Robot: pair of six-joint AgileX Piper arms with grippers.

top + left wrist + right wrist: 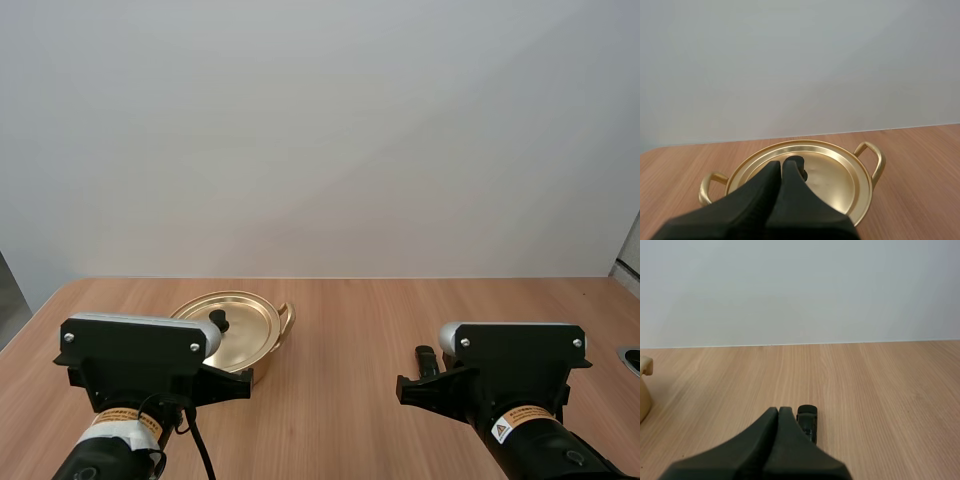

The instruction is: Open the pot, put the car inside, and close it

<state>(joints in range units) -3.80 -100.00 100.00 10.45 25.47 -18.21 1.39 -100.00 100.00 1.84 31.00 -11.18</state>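
A gold pot with two side handles stands on the wooden table at the left, its lid on and a black knob at the lid's middle. My left gripper is shut on nothing, its tips just short of the knob. A small black toy car lies on the table at the right, seen also in the high view as the car ahead of the right arm. My right gripper is shut on nothing, its tips well above the table, short of the car.
The pot's side handle shows off to one side of the right gripper. Bare wooden table lies between the pot and the car. A plain wall stands behind the table's far edge.
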